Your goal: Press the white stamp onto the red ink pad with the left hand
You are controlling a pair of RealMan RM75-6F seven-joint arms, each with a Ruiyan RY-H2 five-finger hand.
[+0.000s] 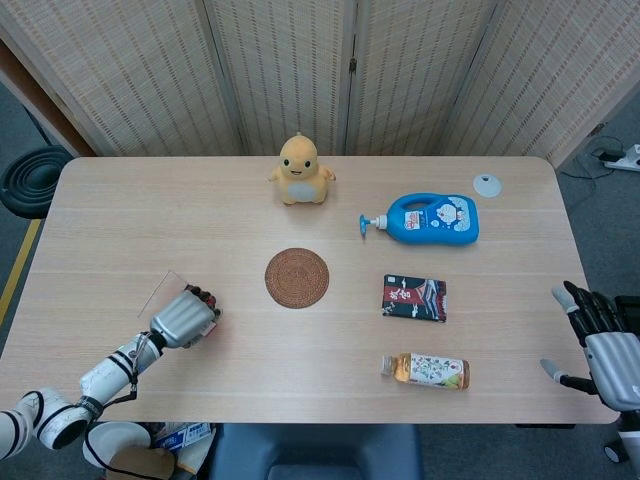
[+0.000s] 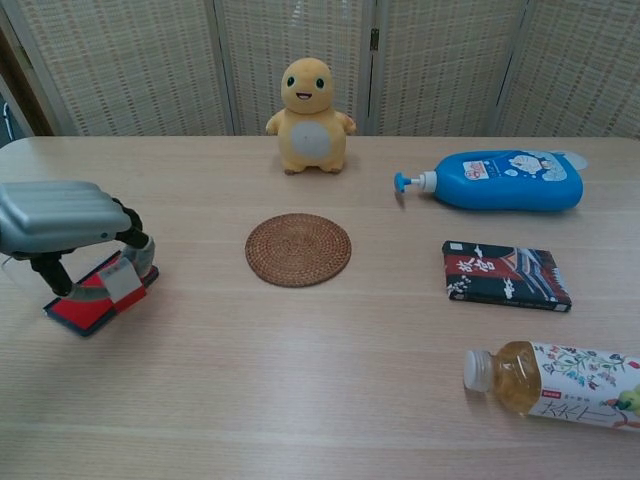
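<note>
My left hand [image 2: 58, 218] grips the white stamp [image 2: 122, 283] from above at the table's left side. The stamp hangs tilted, its lower face reddish, over the right end of the red ink pad [image 2: 72, 309]; whether it touches the pad I cannot tell. In the head view the left hand [image 1: 186, 319] covers both stamp and pad. My right hand [image 1: 603, 343] is off the table's right edge, fingers spread and holding nothing; the chest view does not show it.
A woven coaster [image 2: 298, 249] lies mid-table, with a yellow plush toy [image 2: 306, 102] behind it. To the right are a blue pump bottle [image 2: 505, 180], a dark packet [image 2: 506, 275] and a tea bottle [image 2: 555, 385]. A clear lid [image 1: 164, 290] sits beside the left hand.
</note>
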